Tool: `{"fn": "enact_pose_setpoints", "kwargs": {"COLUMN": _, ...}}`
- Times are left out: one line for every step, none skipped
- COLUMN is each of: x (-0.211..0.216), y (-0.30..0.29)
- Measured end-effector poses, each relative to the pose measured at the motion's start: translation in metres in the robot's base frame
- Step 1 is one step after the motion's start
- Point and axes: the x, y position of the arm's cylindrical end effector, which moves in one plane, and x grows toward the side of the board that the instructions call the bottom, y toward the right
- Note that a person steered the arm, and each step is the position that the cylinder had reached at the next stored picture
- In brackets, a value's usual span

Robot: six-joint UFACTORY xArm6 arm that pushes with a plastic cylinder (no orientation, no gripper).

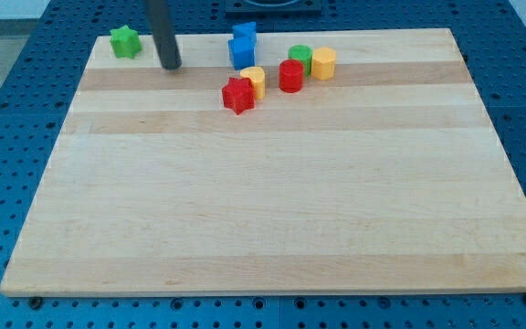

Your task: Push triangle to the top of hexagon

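Note:
My tip [171,67] rests on the board near the view's top left. It stands right of a green star [125,41] and well left of two blue blocks. The upper blue block [245,32] may be the triangle. The lower blue block [241,53] is squarish and touches it. A yellow hexagon-like block [323,63] sits to the right, beside a green cylinder [300,57]. My tip touches no block.
A red star [237,95] touches a yellow block [255,80] below the blue pair. A red cylinder [290,76] stands below the green cylinder. The wooden board [263,201] lies on a blue perforated table [7,137].

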Motion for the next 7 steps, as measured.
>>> {"fn": "enact_pose_setpoints", "kwargs": {"x": -0.054, "y": 0.001}}
{"fn": "enact_pose_setpoints", "kwargs": {"x": -0.055, "y": 0.006}}
{"fn": "enact_pose_setpoints", "kwargs": {"x": -0.055, "y": 0.027}}
{"fn": "enact_pose_setpoints", "kwargs": {"x": -0.055, "y": 0.055}}
{"fn": "enact_pose_setpoints", "kwargs": {"x": -0.055, "y": 0.091}}
{"fn": "enact_pose_setpoints", "kwargs": {"x": -0.043, "y": 0.154}}
{"fn": "enact_pose_setpoints", "kwargs": {"x": -0.03, "y": 0.219}}
